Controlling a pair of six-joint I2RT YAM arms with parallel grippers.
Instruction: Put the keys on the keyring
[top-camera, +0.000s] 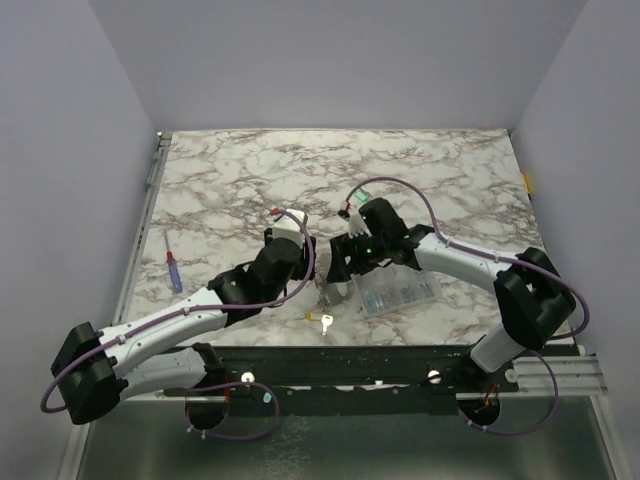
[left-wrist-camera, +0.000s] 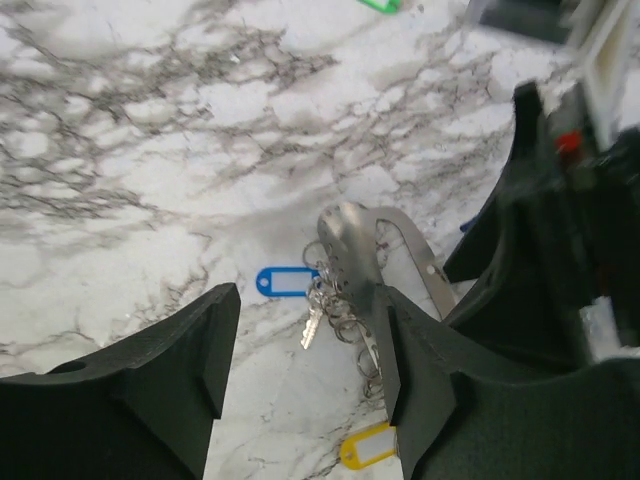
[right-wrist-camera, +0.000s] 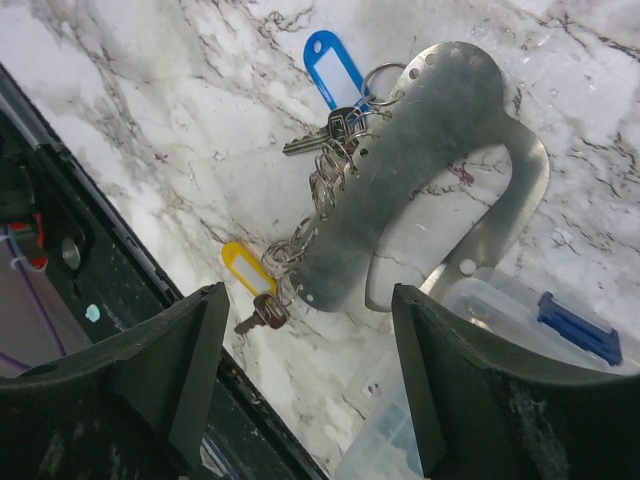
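Spread wide, left gripper (left-wrist-camera: 305, 310) and right gripper (right-wrist-camera: 308, 300) hang over the keyring (right-wrist-camera: 420, 150); blue key (right-wrist-camera: 330, 70) and yellow key (right-wrist-camera: 245, 270) lie at its edge.

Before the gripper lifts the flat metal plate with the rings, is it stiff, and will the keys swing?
The metal plate looks like solid sheet, so probably stiff, not floppy. Its small rings sit loosely in edge holes, so the blue-tagged key and yellow-tagged key would likely dangle and swing. Thin and smooth, it may slip when pinched.
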